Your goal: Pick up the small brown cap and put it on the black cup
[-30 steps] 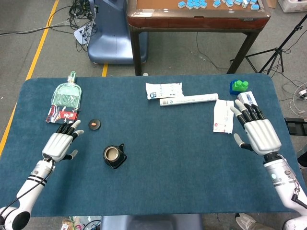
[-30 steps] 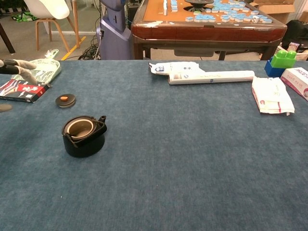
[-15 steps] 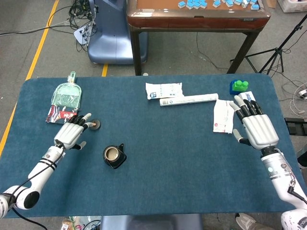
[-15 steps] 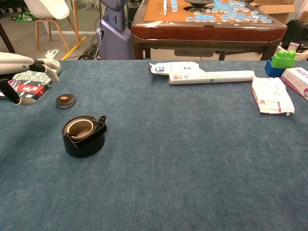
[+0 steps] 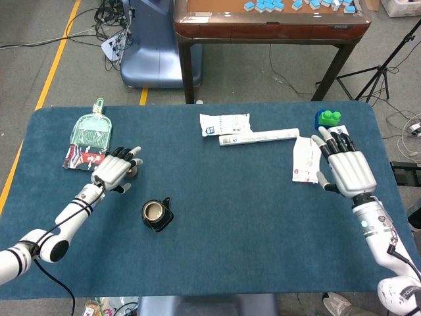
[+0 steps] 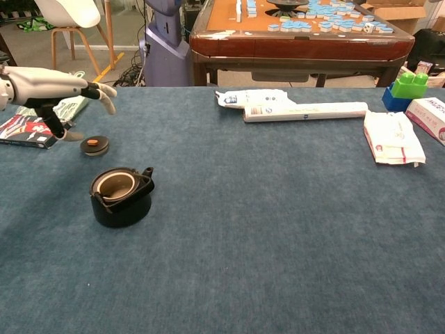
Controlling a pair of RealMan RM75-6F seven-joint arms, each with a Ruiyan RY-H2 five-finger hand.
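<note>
The small brown cap (image 6: 94, 145), dark with an orange spot, lies on the blue table left of centre. In the head view my left hand (image 5: 116, 168) hovers over it and hides nearly all of it. The chest view shows that left hand (image 6: 49, 89) above the cap, fingers spread, holding nothing. The black cup (image 5: 157, 215) stands open-topped just in front of the cap, also seen as the black cup (image 6: 121, 195) in the chest view. My right hand (image 5: 345, 170) hangs open over the table's right side, far from both.
A green scoop (image 5: 91, 130) and a red packet (image 5: 83, 158) lie at the far left. White packets (image 5: 225, 123), a white tube (image 5: 259, 137), a tissue pack (image 5: 306, 160) and green-blue blocks (image 5: 327, 118) line the back and right.
My left hand has moved right and away from me, from beside the red packet to above the cap. My right hand has shifted slightly toward the back.
</note>
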